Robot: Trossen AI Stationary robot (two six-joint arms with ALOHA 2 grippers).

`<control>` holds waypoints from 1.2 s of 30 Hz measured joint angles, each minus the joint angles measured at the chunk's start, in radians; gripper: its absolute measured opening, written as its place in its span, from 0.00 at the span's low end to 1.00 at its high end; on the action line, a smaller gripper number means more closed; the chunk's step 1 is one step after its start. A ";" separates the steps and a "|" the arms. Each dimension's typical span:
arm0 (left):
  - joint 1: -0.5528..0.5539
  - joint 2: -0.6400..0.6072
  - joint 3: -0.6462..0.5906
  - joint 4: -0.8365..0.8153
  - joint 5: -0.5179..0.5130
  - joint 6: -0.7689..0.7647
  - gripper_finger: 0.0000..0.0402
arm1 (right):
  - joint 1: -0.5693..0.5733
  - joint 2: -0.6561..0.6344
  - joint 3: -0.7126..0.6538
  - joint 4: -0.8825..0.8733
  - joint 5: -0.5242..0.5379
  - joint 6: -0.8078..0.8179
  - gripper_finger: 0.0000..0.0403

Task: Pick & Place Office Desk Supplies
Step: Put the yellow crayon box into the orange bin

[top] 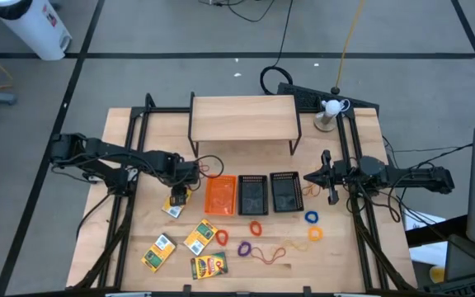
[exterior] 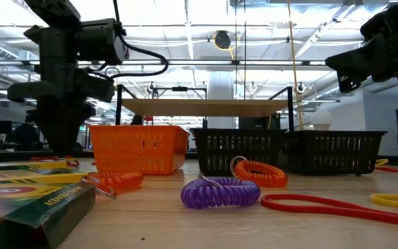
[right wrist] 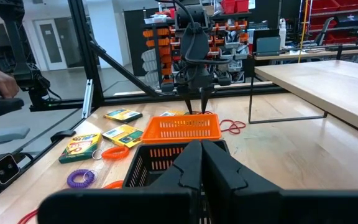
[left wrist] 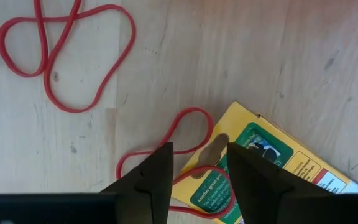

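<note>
My left gripper (top: 179, 192) (left wrist: 199, 158) points straight down at the table's left middle, open, over the corner of a yellow-and-green crayon box (left wrist: 263, 165) (top: 174, 205) lying flat. A thin red rubber-band loop (left wrist: 191, 124) lies partly across that box and runs between the fingers; I see no finger touching it. Another red loop (left wrist: 61, 50) lies flat beside it. The orange tray (top: 220, 195) and two black mesh trays (top: 252, 194) (top: 284, 191) stand in a row at mid-table. My right gripper (top: 310, 176) (right wrist: 201, 155) waits shut and level, above the table's right side.
More crayon boxes (top: 199, 236) (top: 159, 252) (top: 209, 264) lie near the front left. Coiled and thin bands, red (top: 256, 226), purple (top: 243, 247), blue (top: 311, 217) and orange (top: 314, 233), lie in front of the trays. The wooden riser (top: 242, 117) stands at the far edge.
</note>
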 joint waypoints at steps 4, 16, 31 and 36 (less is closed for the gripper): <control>0.000 0.000 0.000 -0.030 0.005 -0.011 0.38 | 0.000 0.000 0.000 0.000 0.000 0.000 0.00; 0.000 0.000 0.000 -0.030 0.007 -0.021 0.38 | 0.000 0.000 0.000 0.000 0.000 0.000 0.00; 0.000 0.000 0.000 0.026 0.007 -0.018 0.21 | 0.000 0.000 0.000 0.000 0.000 0.000 0.00; 0.000 0.000 -0.001 0.034 0.008 -0.018 0.18 | 0.000 0.000 0.000 0.000 0.000 0.000 0.00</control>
